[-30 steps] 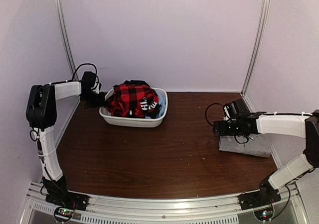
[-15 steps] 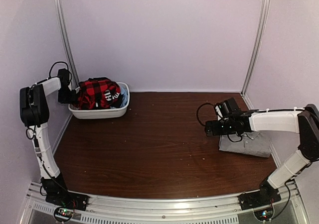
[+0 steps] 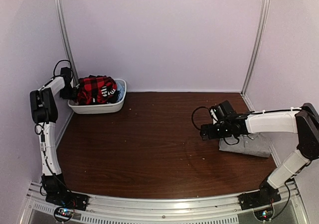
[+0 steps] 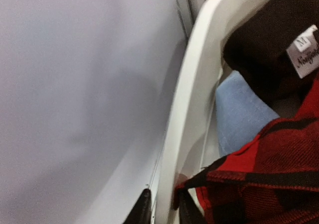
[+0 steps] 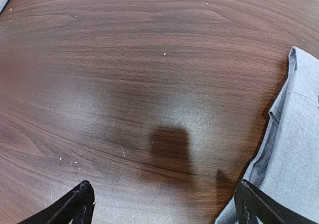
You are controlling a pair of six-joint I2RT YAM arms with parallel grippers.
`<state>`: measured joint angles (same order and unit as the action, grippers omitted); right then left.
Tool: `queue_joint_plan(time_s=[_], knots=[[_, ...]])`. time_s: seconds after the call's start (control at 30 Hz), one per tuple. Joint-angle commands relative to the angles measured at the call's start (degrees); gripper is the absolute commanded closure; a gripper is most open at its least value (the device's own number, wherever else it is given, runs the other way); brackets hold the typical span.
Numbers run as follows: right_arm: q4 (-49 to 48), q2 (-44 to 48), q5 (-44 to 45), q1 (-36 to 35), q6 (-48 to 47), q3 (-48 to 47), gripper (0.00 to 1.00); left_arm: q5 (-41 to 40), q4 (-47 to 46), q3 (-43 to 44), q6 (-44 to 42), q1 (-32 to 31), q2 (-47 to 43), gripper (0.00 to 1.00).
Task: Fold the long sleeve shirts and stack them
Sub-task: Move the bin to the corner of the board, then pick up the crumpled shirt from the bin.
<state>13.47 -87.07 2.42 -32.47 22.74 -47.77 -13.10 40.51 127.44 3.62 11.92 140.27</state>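
Lying bunched in tub point(image 3: 97, 108), red-black check flannel point(image 3: 94, 88), left end effector point(image 4: 163, 210) releasing rim, right end effector point(image 5: 167, 204) wide

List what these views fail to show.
- Plain grey cloth shirt: right arm overlaps its far side in the top view; right wrist view cuts it off at the frame edge.
- White label on the dark brown cloth: lettering cut off at the left wrist view's right edge.
- Light blue cloth in the white plastic tub: mostly buried under the flannel.

Table point(image 3: 149, 144) centre open; tub point(image 3: 99, 108) far-left, grey shirt point(image 3: 251, 145) right.
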Motion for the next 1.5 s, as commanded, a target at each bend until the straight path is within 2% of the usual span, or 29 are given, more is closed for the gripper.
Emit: queue_joint_plan(time_s=[0.0, 0.13, 0.23, 0.27, 0.37, 0.47, 0.6, 0.67, 0.77, 1.03, 1.1, 1.17, 1.33, 1.4, 1.47], knots=[[0.59, -1.01, 1.40, -1.32, 1.23, -2.01, 0.01, -8.86, -3.64, 3.38, -0.91, 2.75, 0.19, 0.69], [0.82, -2.29, 1.71, -2.27, 1.50, -3.10, 0.01, -7.08, -2.63, 2.98, 0.59, 3.21, -4.04, 0.50], [0.64, -3.39, 1.57, -3.19, 1.69, -3.82, 0.01, -2.41, -2.55, 1.06, 2.71, 3.13, -9.49, 0.30], [0.51, -3.72, 1.69, -3.47, 1.77, -4.02, 0.01, -0.45, -2.47, -0.04, 3.39, 3.13, -11.55, 0.27], [0.21, -4.48, 1.77, -4.36, 1.94, -4.47, 0.01, 3.88, -3.62, -6.05, 5.32, 2.98, -18.74, 0.24], [0.12, -5.18, 1.64, -4.99, 1.76, -5.14, 0.01, 7.87, -6.85, -15.62, 6.94, 2.90, -26.15, 0.23], [0.30, -5.87, 1.70, -5.69, 1.51, -6.28, 0.01, 20.67, -12.77, -24.40, 8.57, 2.41, -31.93, 0.17], [0.39, -6.04, 1.74, -5.92, 1.42, -6.81, 0.01, 25.85, -13.62, -25.04, 9.15, 1.54, -31.56, 0.13], [0.50, -5.88, 1.87, -6.39, 1.42, -7.36, 0.01, 28.64, -14.50, -24.70, 9.63, -0.81, -29.70, 0.10], [0.44, -4.82, 2.40, -7.07, 2.00, -6.02, 0.01, 26.28, -15.62, -23.80, 11.14, -4.36, -22.67, 0.10], [0.08, -4.69, 2.39, -7.14, 2.12, -5.58, 0.01, 26.08, -15.47, -23.77, 11.14, -4.77, -21.34, 0.17], [-0.23, -4.52, 2.43, -7.17, 2.29, -5.13, 0.01, 26.18, -15.45, -23.76, 11.16, -5.12, -20.49, 0.31], [-0.34, -3.57, 2.69, -7.45, 2.68, -3.82, 0.01, 29.42, -16.37, -24.24, 11.25, -5.80, -22.82, 0.82], [-0.03, -2.81, 3.09, -7.44, 2.88, -3.30, 0.01, 33.34, -18.40, -25.18, 11.74, -6.14, -25.69, 0.98], [0.54, -1.72, 3.55, -7.52, 3.11, -2.93, 0.01, 38.10, -20.12, -25.71, 13.02, -6.48, -29.12, 1.00]])
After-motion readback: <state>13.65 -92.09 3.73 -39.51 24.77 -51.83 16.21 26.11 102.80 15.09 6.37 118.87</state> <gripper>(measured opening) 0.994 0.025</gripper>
